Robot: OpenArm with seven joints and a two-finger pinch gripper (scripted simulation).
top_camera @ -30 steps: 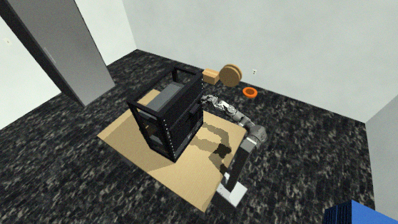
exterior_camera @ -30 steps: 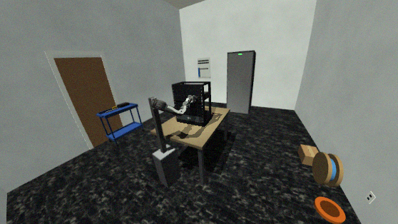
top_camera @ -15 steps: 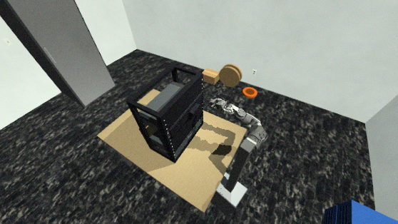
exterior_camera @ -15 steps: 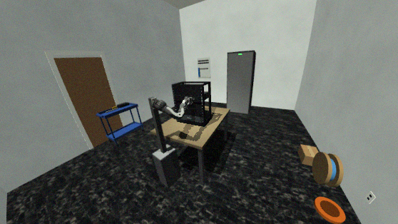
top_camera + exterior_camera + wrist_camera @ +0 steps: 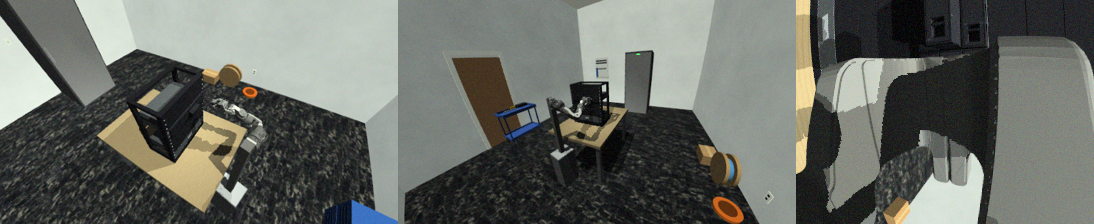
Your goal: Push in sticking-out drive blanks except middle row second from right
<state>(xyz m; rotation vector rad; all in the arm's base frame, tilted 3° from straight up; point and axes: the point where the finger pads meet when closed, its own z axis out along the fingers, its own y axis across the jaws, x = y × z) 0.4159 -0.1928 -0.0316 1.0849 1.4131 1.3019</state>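
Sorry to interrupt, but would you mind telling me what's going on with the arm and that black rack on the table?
A single robot arm on a pedestal beside the wooden table is reaching toward the front of the black rack. Its gripper is shut and holds nothing, so it looks set to push with closed fingers. The gripper sits apart from the rack's front, where one drive blank visibly stands out.

The arm (image 5: 246,143) rises from its pedestal (image 5: 240,195), bends at the elbow, reaching forward; gripper (image 5: 215,103) fully closed, holding nothing.
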